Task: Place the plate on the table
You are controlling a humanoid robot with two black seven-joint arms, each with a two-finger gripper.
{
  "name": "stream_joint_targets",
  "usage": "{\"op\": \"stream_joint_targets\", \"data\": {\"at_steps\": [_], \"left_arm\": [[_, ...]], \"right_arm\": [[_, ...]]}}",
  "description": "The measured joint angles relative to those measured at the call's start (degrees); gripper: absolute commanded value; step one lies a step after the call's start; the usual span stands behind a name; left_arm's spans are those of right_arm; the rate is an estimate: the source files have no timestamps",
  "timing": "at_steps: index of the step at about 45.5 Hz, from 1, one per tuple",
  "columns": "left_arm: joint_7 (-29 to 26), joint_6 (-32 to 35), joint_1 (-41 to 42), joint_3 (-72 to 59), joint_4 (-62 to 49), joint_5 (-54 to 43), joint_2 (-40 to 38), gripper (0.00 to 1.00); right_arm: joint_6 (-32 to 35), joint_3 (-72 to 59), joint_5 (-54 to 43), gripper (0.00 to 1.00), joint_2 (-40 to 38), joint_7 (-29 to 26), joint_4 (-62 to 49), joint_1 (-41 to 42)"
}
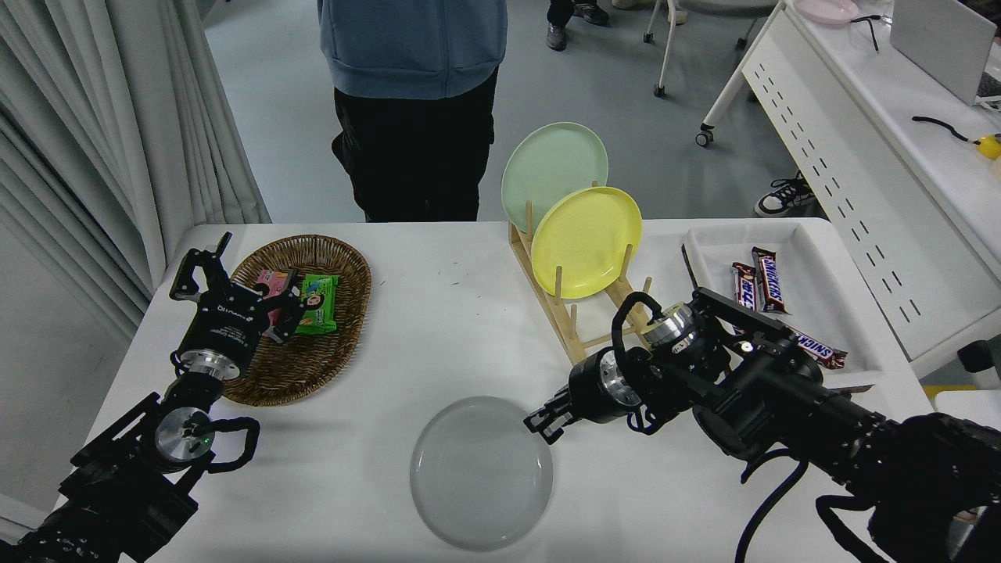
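The light grey plate [481, 471] lies flat on the white table [438, 328], near its front edge. My right gripper [541, 423] reaches in from the lower right and sits at the plate's upper right rim, low over the table. Whether it still grips the rim cannot be made out. My left gripper [235, 274] is parked at the lower left, open, over the left edge of the wicker basket [313, 367].
A wooden rack [575, 328] behind my right arm holds a yellow plate [586, 241] and a pale green plate [551, 168]. The basket holds snack packets [317, 303]. A white tray [813, 297] with chocolate bars is at the right. A person [414, 102] stands at the far side.
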Motion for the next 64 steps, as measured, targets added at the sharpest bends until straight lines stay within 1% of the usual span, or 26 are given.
{"op": "stream_joint_targets", "data": {"at_steps": [4, 6, 8, 9, 32, 45, 53, 56, 64], "left_arm": [[0.0, 0.0, 0.0, 0.0, 0.0, 0.0, 0.0, 1.00], [0.0, 0.0, 0.0, 0.0, 0.0, 0.0, 0.0, 1.00], [0.0, 0.0, 0.0, 0.0, 0.0, 0.0, 0.0, 1.00], [0.0, 0.0, 0.0, 0.0, 0.0, 0.0, 0.0, 1.00], [0.0, 0.0, 0.0, 0.0, 0.0, 0.0, 0.0, 1.00], [0.0, 0.0, 0.0, 0.0, 0.0, 0.0, 0.0, 1.00], [0.0, 0.0, 0.0, 0.0, 0.0, 0.0, 0.0, 1.00], [0.0, 0.0, 0.0, 0.0, 0.0, 0.0, 0.0, 1.00], [0.0, 0.0, 0.0, 0.0, 0.0, 0.0, 0.0, 1.00]], "right_arm": [[0.0, 0.2, 0.1, 0.77, 0.0, 0.0, -0.1, 0.0], [0.0, 0.2, 0.1, 0.85, 0.0, 0.0, -0.3, 0.0], [0.0, 0.3, 0.1, 0.98, 0.0, 0.0, -0.4, 0.0], [0.0, 0.3, 0.1, 1.00, 0.0, 0.0, -0.5, 0.0], [0.0, 1.0, 0.5, 1.00, -0.1, -0.5, 0.0, 1.4], [0.0, 1.0, 1.0, 1.00, -1.2, -0.7, 4.6, 2.6], [0.0, 0.6, 2.1, 1.00, -3.8, -0.7, 9.7, 4.3], [0.9, 0.5, 2.4, 1.00, -5.0, -0.7, 11.4, 4.8], [7.6, 0.5, 2.7, 1.00, -7.8, -0.5, 14.9, 6.2]]}}
